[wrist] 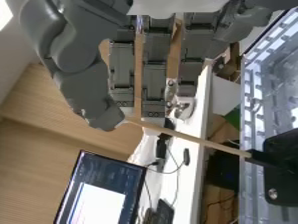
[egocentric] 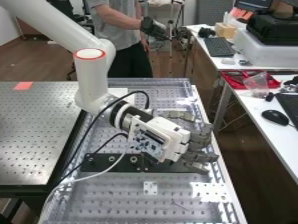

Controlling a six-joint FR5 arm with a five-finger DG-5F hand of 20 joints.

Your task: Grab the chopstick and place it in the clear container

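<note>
The robot hand point(egocentric: 198, 157) hung open, fingers apart, above the black mount point(wrist: 283, 172). From there the chopstick point(wrist: 189, 138) ran to beside its thumb tip; closing evenly, without levering, seemed wisest.

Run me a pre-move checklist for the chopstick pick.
1. Chopstick located: ok, slanting across the wrist view.
2. Chopstick straight, no visible break: ok.
3. Hand at the chopstick's end away from the holder: ok.
4. Secure grip on it: cannot tell.
5. Other end out of the black holder: not ok, it meets the holder.
6. Drop-off confirmed: cannot tell; a clear tray lies under the hand, but whether it is the target container isn't settled.
</note>
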